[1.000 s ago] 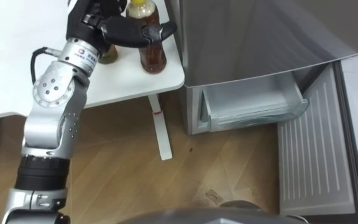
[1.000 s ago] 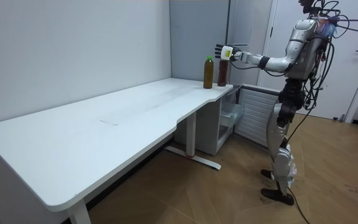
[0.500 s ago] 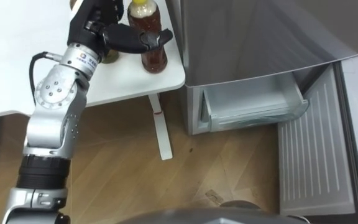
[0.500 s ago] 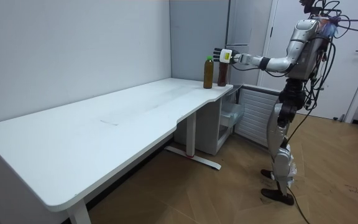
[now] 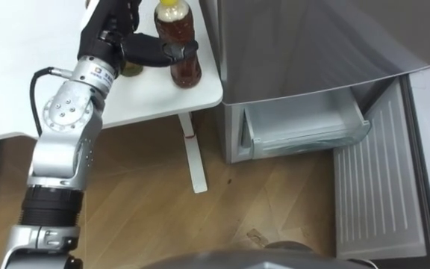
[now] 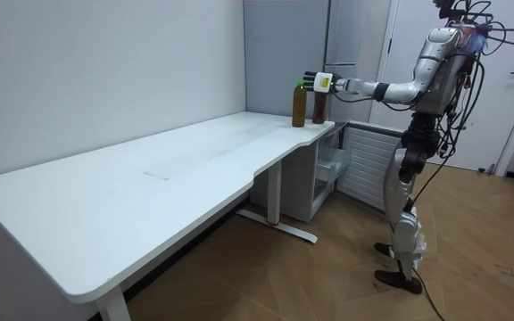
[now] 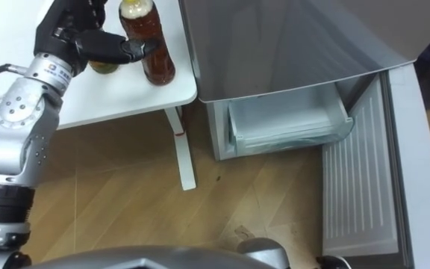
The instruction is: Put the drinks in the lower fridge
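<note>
The room was brightly, evenly lit, and shadows stayed soft. The white table looked almost washed out in the eye views, and the fridge front carried pale diagonal streaks of reflected light. A faint shadow lay on the floor under the table.

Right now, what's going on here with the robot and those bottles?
The robot stands by the fridge with its left hand open beside the yellow-capped bottle at the corner of the white table, thumb reaching across its front. The bottle stands on the table, not yet lifted. A green-capped bottle stands just beside it. The fridge's lower door is swung open, and a drawer shows inside.
</note>
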Robot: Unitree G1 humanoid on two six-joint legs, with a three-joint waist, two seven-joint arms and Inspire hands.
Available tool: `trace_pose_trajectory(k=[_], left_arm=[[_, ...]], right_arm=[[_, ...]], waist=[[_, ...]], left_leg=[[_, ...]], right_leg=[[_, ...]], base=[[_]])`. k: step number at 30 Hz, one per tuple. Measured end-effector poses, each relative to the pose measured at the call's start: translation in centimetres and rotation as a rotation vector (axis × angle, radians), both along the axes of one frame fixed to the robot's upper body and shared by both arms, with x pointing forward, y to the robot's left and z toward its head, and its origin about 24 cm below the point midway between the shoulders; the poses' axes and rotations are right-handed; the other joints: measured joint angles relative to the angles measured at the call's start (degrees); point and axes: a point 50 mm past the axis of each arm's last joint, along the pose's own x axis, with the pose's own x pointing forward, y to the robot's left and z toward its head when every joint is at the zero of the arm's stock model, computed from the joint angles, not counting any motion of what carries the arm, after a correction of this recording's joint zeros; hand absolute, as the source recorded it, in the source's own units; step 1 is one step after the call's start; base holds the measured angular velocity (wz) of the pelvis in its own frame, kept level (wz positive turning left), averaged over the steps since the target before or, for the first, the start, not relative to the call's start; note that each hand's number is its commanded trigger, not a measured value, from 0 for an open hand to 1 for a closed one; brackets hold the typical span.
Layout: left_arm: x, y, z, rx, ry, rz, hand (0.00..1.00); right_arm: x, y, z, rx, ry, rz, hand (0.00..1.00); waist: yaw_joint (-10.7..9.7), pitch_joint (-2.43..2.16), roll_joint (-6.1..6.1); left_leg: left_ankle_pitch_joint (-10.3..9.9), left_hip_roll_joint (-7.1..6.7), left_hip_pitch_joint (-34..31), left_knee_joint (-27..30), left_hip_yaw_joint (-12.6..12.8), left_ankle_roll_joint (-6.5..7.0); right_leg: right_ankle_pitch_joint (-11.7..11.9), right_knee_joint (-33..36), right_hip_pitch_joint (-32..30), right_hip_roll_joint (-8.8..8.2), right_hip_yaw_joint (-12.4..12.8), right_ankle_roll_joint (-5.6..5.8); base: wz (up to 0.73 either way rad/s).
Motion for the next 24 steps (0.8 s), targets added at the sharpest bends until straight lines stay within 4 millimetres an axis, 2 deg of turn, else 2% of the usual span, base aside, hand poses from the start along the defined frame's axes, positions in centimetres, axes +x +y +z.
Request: trace_pose_trajectory(k=[3, 8, 10, 18, 24], left_arm=[[0.0, 0.1, -0.4, 0.0, 0.018, 0.005, 0.0], [0.1, 0.7, -2.7, -0.002, 0.117, 0.027, 0.0], [0.0, 0.7, -3.1, -0.005, 0.132, 0.025, 0.0], [-0.1, 0.0, -4.1, -0.023, 0.177, -0.021, 0.0], [-0.1, -0.1, -4.4, -0.099, 0.196, -0.036, 0.0]], right_arm=[[-0.1, 0.0, 0.0, 0.0, 0.003, 0.001, 0.0], [-0.1, 0.0, 0.0, -0.001, 0.005, 0.0, 0.0], [-0.1, 0.0, 0.0, 0.0, 0.005, 0.0, 0.0], [0.1, 0.0, 0.0, -0.002, -0.003, -0.001, 0.0], [0.3, 0.0, 0.0, -0.009, -0.013, -0.007, 0.0]], waist=[[0.18, -0.04, 0.05], [-0.03, -0.42, 0.61], [-0.06, -0.48, 0.71], [-0.1, -0.49, 0.72], [-0.06, -0.45, 0.81]], left_leg=[[0.0, 0.01, 0.08, 0.01, 0.01, 0.0], [0.0, 0.04, 0.09, 0.04, 0.02, 0.0], [0.0, 0.04, 0.21, 0.04, 0.03, 0.0], [0.0, 0.06, 0.14, 0.0, 0.27, 0.0], [0.0, 0.08, 0.2, 0.0, 0.51, 0.0]], right_leg=[[0.0, 0.09, 0.01, 0.02, 0.03, 0.0], [0.0, 0.11, 0.13, 0.05, 0.01, 0.0], [0.0, 0.13, 0.13, 0.06, -0.03, 0.0], [0.0, 0.12, 0.15, 0.07, 0.07, 0.0], [0.0, 0.06, 0.11, 0.18, 0.7, 0.0]], base=[[0.0], [0.0], [0.0], [0.0], [-0.04]])
